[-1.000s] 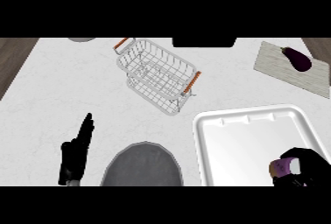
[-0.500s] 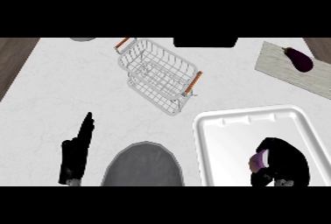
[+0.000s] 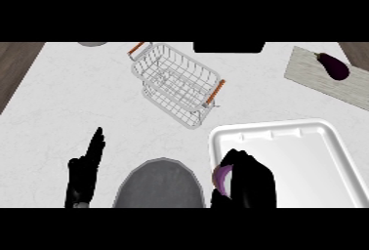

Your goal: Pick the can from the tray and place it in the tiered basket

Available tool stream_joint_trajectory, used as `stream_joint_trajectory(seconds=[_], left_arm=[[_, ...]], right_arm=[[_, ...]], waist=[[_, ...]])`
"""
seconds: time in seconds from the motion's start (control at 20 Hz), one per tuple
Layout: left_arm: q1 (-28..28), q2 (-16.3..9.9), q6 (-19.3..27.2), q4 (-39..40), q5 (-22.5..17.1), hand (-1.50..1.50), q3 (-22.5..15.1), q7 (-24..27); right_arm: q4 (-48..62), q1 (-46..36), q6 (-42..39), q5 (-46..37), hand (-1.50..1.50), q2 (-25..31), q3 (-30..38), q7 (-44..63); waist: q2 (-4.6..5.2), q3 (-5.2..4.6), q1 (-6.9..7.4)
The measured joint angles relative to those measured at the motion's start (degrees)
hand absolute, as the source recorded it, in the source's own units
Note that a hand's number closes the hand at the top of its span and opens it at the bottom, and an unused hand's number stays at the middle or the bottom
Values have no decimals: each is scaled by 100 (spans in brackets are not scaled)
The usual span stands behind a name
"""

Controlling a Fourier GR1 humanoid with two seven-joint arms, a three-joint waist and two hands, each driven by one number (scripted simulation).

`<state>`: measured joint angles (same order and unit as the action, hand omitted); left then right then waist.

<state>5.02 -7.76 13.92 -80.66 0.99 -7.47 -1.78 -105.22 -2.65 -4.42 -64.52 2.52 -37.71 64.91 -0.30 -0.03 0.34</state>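
L. hand (image 3: 85, 168) rests near lower-left edge, fingers straight, bare counter (image 3: 65, 102) beyond it. Centre: tiered basket (image 3: 176, 83), tilted, well apart from both hands. R. hand (image 3: 245, 183) curls round purple can (image 3: 222, 177) over tray (image 3: 288, 132) left rim.

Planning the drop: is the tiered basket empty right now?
Empty: only bare wire shows in the tiered basket; the can sits in the right hand.
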Motion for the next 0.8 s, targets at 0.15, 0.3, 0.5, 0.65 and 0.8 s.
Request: stream_joint_trajectory(seconds=[0.15, 0.3, 0.5, 0.65, 0.8], left_arm=[[-12, -18, -4, 31, 7, 0, 27, 25], [16, 2, 11, 14, -7, 0, 44, 27], [-4, -38, -28, 27, -21, 0, 79, -6], [15, 23, 26, 17, 41, 0, 26, 18], [4, 5, -3, -10, 50, 0, 13, -23]], right_arm=[[-681, -126, 170, -267, 150, -94, -170, 168], [-1361, -341, 243, -708, 150, -137, -315, 286], [-2023, -846, 17, -1460, 150, -150, -635, 449], [-2303, -1226, -272, -1738, 150, -149, -723, 524], [-2390, -1660, -504, -1766, 150, -151, -587, 561]], waist=[[-21, -3, -60], [-38, -7, -88], [-43, -17, -89], [-40, -19, -70], [-30, -22, -35]])
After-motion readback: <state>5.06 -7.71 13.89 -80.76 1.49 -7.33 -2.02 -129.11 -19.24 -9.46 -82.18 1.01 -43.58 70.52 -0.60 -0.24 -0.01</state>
